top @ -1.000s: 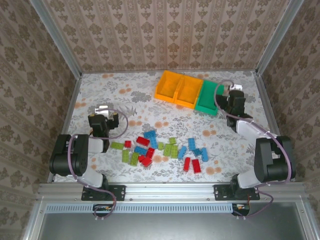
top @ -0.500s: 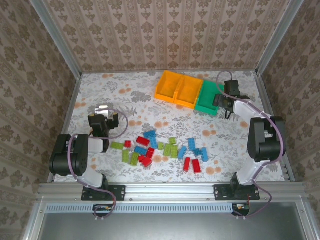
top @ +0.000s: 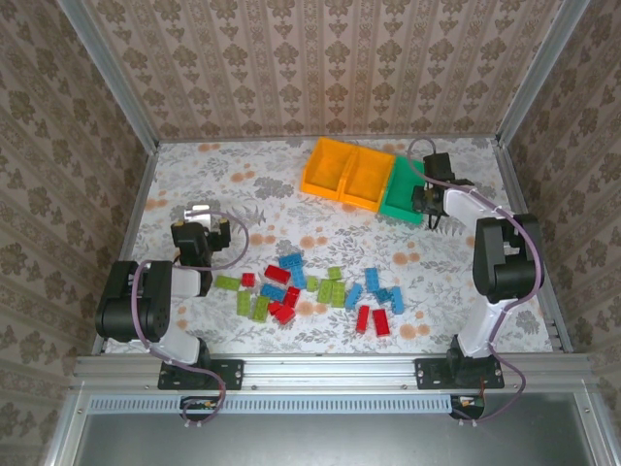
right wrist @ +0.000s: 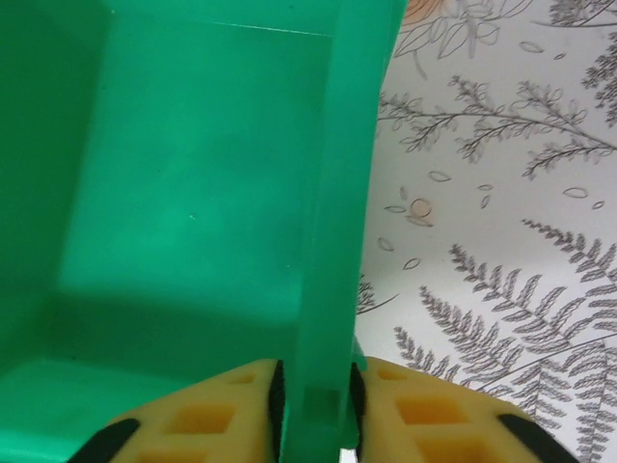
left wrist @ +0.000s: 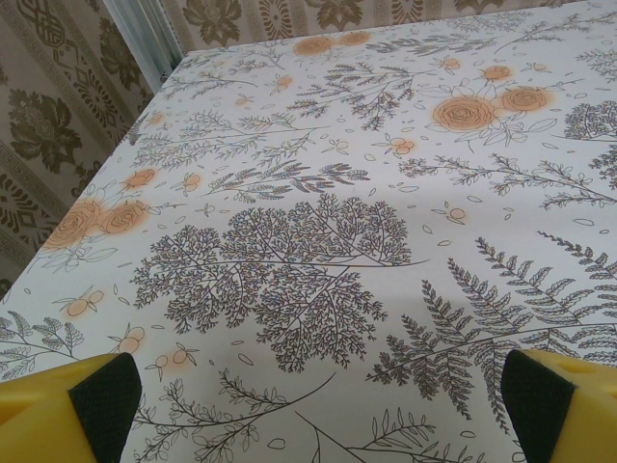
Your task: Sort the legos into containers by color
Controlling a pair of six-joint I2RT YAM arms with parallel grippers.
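Red, blue and lime green legos (top: pixel 315 288) lie scattered on the table's near middle. Three joined bins stand at the back right: two orange bins (top: pixel 346 173) and a teal-green bin (top: pixel 402 192). My right gripper (top: pixel 429 199) (right wrist: pixel 315 410) is shut on the green bin's right wall (right wrist: pixel 333 241), one yellow finger inside and one outside. The green bin looks bare inside. My left gripper (top: pixel 202 221) (left wrist: pixel 318 405) stands open over bare tablecloth at the left, its yellow fingertips (left wrist: pixel 92 400) far apart with nothing between them.
A floral tablecloth (top: pixel 243 184) covers the table. Metal rails and wallpapered walls (top: pixel 320 68) close it in at the back and on both sides. The right arm's elbow (top: pixel 505 257) rises near the right edge.
The right arm has swung its gripper leftward to the green bin and shut on its right wall. The left arm and the legos have not moved.
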